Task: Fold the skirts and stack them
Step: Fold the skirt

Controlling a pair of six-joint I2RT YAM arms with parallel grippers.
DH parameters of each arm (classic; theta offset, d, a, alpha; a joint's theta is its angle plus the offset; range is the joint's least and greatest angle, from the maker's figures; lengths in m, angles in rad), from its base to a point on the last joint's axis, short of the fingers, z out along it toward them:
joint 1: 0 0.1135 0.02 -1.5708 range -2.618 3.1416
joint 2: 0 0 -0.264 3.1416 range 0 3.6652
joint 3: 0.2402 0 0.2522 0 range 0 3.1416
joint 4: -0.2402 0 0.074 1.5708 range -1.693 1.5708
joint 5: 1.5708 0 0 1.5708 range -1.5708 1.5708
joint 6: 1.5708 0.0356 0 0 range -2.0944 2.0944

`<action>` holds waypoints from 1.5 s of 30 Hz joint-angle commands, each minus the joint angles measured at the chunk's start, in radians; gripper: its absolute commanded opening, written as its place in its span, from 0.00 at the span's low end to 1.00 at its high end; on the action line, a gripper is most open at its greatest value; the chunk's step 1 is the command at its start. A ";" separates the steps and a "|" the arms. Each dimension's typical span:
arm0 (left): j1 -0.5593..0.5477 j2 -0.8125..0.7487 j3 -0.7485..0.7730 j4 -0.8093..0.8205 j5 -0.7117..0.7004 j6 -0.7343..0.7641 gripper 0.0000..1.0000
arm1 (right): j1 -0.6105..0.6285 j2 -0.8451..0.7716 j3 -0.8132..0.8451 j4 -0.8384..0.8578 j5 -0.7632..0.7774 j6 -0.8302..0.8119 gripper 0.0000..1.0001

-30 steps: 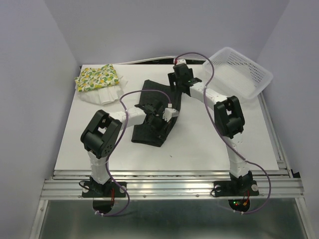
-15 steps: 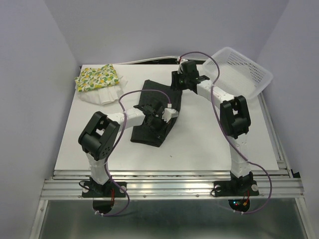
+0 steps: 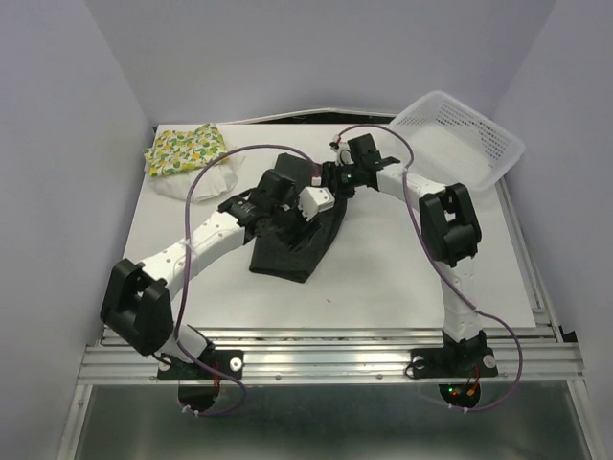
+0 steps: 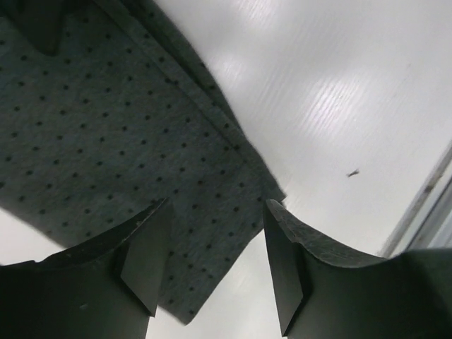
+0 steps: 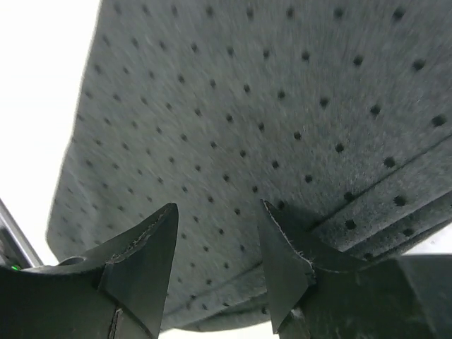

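The black skirt (image 3: 287, 247), dark cloth with small dots, lies folded in the middle of the white table. My left gripper (image 3: 292, 218) hovers over it, open; in the left wrist view a loose corner of the skirt (image 4: 106, 127) lies below the left gripper (image 4: 215, 212) with nothing pinched. My right gripper (image 3: 332, 185) is at the skirt's right edge, open above the cloth (image 5: 247, 106); the right gripper (image 5: 219, 208) holds nothing. The lemon-print skirt (image 3: 185, 149) rests folded on the white skirt (image 3: 198, 182) at the back left.
A white mesh basket (image 3: 462, 139) stands at the back right corner, partly off the table. The table's metal rail (image 3: 326, 356) runs along the near edge, by both arm bases. Purple cables loop over both arms.
My left gripper has opened and let go of the black skirt, and its arm has risen. My right gripper has come down and left over the skirt's right edge.
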 commanded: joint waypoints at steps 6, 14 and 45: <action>-0.006 -0.236 -0.312 0.006 -0.230 0.417 0.66 | -0.001 0.143 0.154 -0.137 0.051 -0.247 0.55; -0.080 -0.313 -0.576 0.273 -0.368 0.563 0.67 | -0.001 0.075 0.263 -0.199 -0.030 -0.244 0.59; -0.215 -0.219 -0.513 0.317 -0.422 0.513 0.00 | 0.085 0.115 0.033 -0.110 -0.325 -0.117 0.56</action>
